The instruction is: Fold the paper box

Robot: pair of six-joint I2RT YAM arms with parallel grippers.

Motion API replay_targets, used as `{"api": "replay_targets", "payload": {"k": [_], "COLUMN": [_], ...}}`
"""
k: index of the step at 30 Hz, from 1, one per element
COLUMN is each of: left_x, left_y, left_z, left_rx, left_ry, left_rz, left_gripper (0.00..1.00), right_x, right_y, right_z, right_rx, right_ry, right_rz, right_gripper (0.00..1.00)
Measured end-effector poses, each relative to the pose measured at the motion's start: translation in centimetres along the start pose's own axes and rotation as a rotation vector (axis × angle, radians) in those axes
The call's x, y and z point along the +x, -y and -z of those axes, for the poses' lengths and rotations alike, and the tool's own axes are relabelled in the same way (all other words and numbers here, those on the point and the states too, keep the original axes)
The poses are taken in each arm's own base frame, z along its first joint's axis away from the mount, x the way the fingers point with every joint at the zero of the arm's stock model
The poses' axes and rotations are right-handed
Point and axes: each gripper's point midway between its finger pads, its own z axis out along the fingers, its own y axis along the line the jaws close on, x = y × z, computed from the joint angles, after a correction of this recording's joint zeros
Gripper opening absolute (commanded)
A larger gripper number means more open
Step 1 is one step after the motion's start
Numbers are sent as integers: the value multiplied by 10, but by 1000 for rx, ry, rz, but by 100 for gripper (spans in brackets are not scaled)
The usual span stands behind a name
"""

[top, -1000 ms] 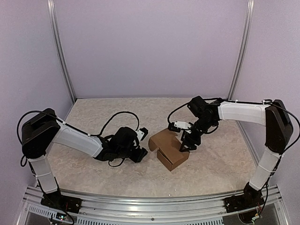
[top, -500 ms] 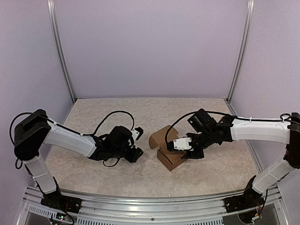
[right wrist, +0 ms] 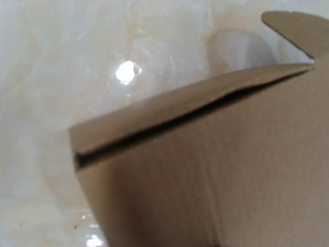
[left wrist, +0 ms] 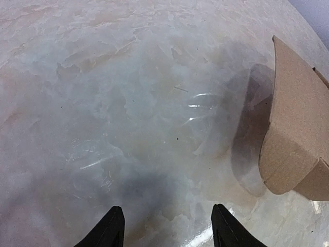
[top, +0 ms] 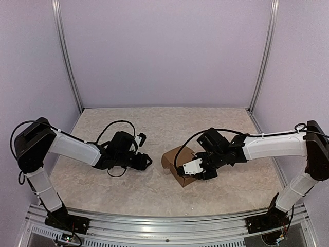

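Cardboard: plain brown and thin. I'd judge the paper box [top: 174, 156] to be very light, stiff across its panels and ready to bend only at the creases.
Where it is: on the marbled table [top: 154, 121], a little right of centre, between the two arms. It is partly formed, with a flap [left wrist: 293, 134] standing up on its left side.
Right claw: the right gripper [top: 199, 171] is low against the box's right side. Its wrist view is filled with cardboard and shows no fingers, so I cannot tell whether it is spread or clamped.
Left claw: the left gripper [top: 146, 162] is down near the table, to the left of the box and apart from it. Its fingers [left wrist: 114, 226] are about half open with nothing between them.
Seam: the right wrist view shows a dark gap under the top panel, so the box looks not fully closed. A rounded tab [right wrist: 295, 25] pokes up beyond it.
Handling: the glossy table and light box suggest it would skid if pushed from one side only. A hard pinch could dent a wall.
Where to hold: brace one wall, then take the flap by its free edge and turn it about its crease.
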Motion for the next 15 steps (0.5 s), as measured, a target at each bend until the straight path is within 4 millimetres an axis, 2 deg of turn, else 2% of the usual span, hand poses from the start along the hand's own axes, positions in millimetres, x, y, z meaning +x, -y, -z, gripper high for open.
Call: {"api": "replay_targets", "payload": {"k": [3, 8, 11, 15], "left_x": [-3, -3, -9, -19], "left_y": [-1, 3, 8, 5], "left_z": [-5, -18, -24, -24], "left_rx": [55, 118, 158, 186], "left_ry": [4, -12, -8, 16], "left_rz": [66, 115, 131, 164], "left_gripper": [56, 56, 56, 57], "right_x": [0, 1, 1, 1], "right_y": [-1, -11, -17, -22], "right_z": [0, 2, 5, 7], "right_rx": [42, 210, 321, 405], "right_ry": [11, 16, 12, -5], "right_rz": [19, 98, 163, 235], "right_gripper": [31, 25, 24, 25]}}
